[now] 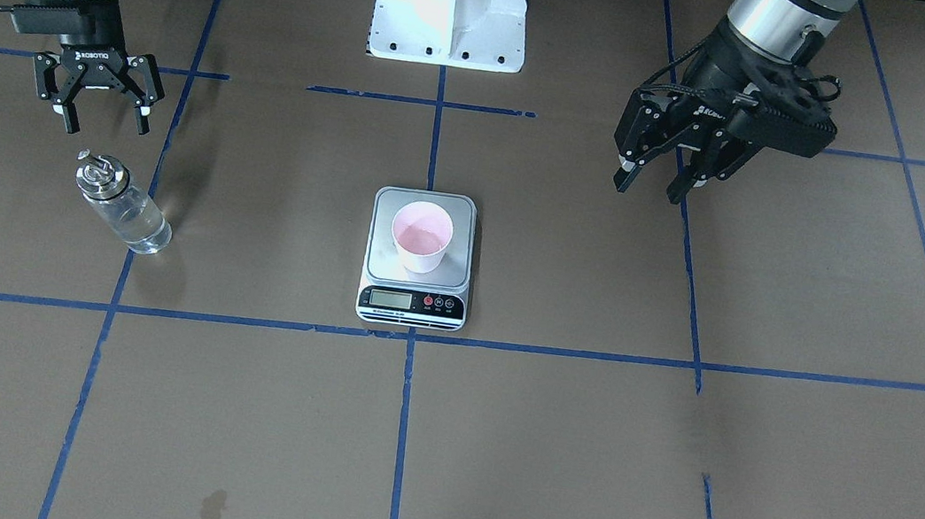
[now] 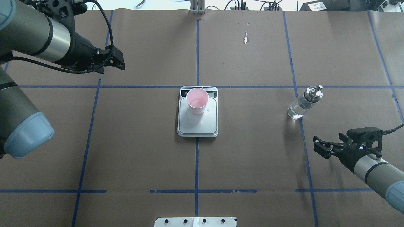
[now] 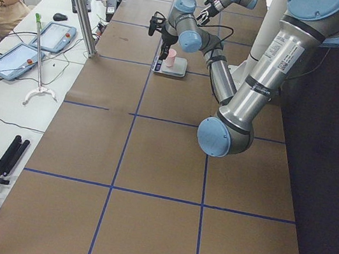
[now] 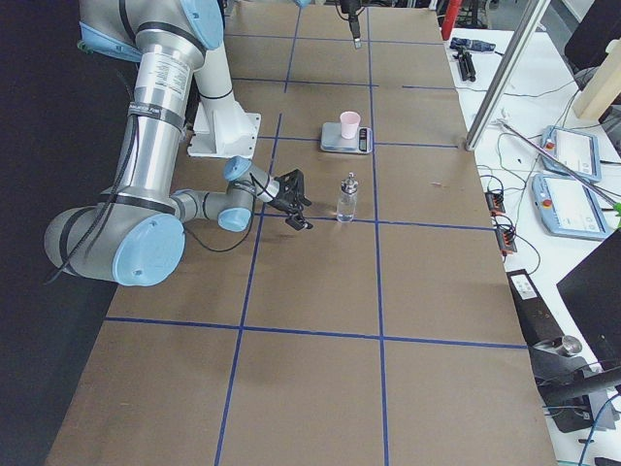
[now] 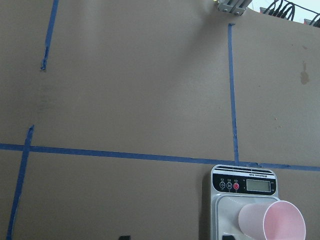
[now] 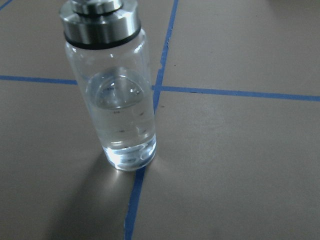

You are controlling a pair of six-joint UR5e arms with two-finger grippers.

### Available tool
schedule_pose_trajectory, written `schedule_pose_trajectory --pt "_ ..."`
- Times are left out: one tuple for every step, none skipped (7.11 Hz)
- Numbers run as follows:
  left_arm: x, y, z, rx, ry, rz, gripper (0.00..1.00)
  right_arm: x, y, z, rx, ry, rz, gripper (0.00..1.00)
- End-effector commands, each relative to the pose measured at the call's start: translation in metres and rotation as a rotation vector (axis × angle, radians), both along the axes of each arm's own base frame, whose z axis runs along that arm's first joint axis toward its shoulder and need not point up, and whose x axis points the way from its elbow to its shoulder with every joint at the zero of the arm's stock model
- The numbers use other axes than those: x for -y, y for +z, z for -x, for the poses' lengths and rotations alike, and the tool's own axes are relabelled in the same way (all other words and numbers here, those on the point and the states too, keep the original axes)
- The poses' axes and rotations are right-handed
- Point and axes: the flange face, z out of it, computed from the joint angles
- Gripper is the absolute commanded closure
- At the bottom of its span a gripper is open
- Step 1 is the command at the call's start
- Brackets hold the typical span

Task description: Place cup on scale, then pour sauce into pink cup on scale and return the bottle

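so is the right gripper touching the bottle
Apart. The overhead view shows bare table between the right gripper and the bottle, and the front-facing view shows the same gap.

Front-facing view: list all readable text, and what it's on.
"ROBOTIQ": white print on the black body of the right hand.
On the left hand: similar white print, partly hidden, not readable in full.
On the scale: the display shows no legible digits.
The labels at the buttons and the print below are too small to read.
No text seen on the cup or the bottle.
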Motion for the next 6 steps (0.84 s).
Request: schedule_pose_trajectory --pt "-0.001 0.010 0.007 0.028 0.024 -0.042 0.32 0.009 0.009 -0.036 0.047 -0.109 0.096 0.00" --pt "0.008 0.027 0.020 0.075 0.036 -0.079 0.32 0.034 0.014 -0.080 0.049 -0.146 0.136 0.00" --pt "0.017 0.049 0.042 0.132 0.052 -0.126 0.32 0.047 0.021 -0.123 0.023 -0.190 0.142 0.00" --pt "0.027 0.072 0.071 0.187 0.055 -0.157 0.32 0.054 0.044 -0.160 -0.012 -0.240 0.157 0.00" --pt "0.037 0.095 0.100 0.225 0.087 -0.185 0.32 0.059 0.068 -0.202 -0.021 -0.314 0.158 0.00" --pt "0.058 0.116 0.129 0.251 0.124 -0.209 0.32 0.066 0.091 -0.246 0.007 -0.366 0.150 0.00"
